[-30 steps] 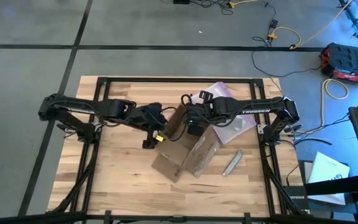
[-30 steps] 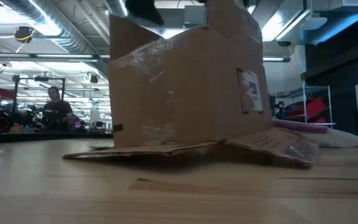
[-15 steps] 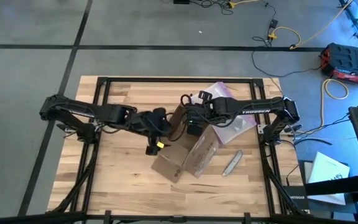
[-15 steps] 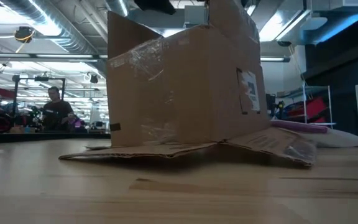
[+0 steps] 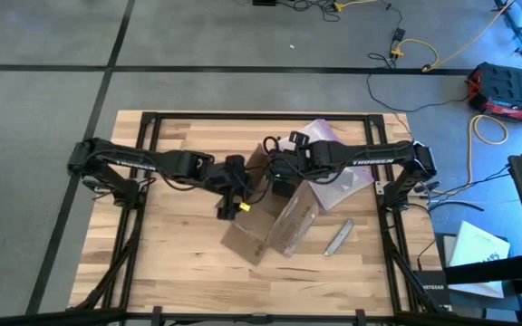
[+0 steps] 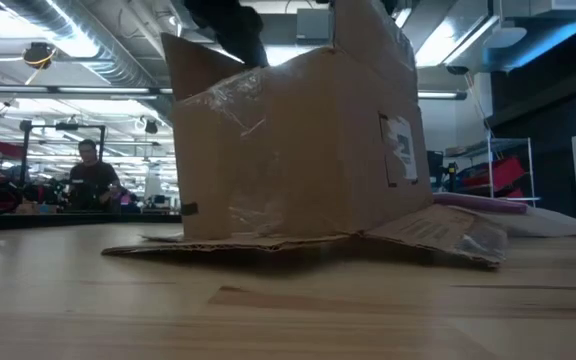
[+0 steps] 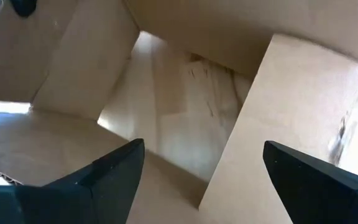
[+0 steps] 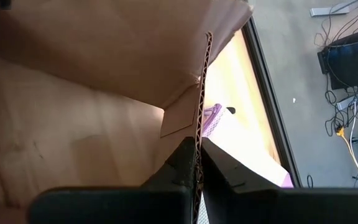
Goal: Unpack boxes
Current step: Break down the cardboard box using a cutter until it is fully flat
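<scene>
High view: box [image 5: 284,213] sits mid-table, flaps splayed. Right gripper [image 8: 198,163] is clamped on the upright flap's edge — thin, stiff corrugated card, likely light, best held at an edge. Left gripper [image 7: 201,180], fingers spread, noses into the box mouth; only bare cardboard walls show inside, no contents visible from here.

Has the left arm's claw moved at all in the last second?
Yes. In the high view the left gripper has slid toward the box, away from the table's left edge.
</scene>
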Available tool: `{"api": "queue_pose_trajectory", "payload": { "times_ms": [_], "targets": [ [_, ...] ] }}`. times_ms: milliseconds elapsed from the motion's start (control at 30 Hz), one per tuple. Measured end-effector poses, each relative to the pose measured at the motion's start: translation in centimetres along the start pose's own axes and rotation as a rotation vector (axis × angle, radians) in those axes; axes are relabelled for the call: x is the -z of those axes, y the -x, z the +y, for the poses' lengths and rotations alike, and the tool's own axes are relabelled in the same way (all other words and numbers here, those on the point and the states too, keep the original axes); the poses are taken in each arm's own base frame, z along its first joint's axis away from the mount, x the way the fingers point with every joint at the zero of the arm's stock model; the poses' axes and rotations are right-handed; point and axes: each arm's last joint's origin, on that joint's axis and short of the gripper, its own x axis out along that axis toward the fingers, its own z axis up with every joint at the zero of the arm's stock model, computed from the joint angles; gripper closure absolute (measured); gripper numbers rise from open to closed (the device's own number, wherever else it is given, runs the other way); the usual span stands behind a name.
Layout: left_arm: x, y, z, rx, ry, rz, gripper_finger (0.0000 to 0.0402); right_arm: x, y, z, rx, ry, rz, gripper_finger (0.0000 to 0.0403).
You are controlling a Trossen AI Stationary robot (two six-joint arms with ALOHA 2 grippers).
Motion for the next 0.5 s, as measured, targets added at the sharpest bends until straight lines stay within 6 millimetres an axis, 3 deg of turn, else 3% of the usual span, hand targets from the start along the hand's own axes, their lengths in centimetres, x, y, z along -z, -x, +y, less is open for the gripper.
{"api": "queue_pose_trajectory", "payload": {
  "times_ms": [200,500],
  "targets": [
    [0.4,1.0,0.7,-0.011,0.004,0.008,0.0087,0.0,0.0,0.0,-0.007,0.016,0.000,0.0403],
    [1.6,0.4,1.9,-0.029,0.020,0.074,0.0087,0.0,0.0,0.0,-0.007,0.029,0.000,0.0403]
  ]
}}
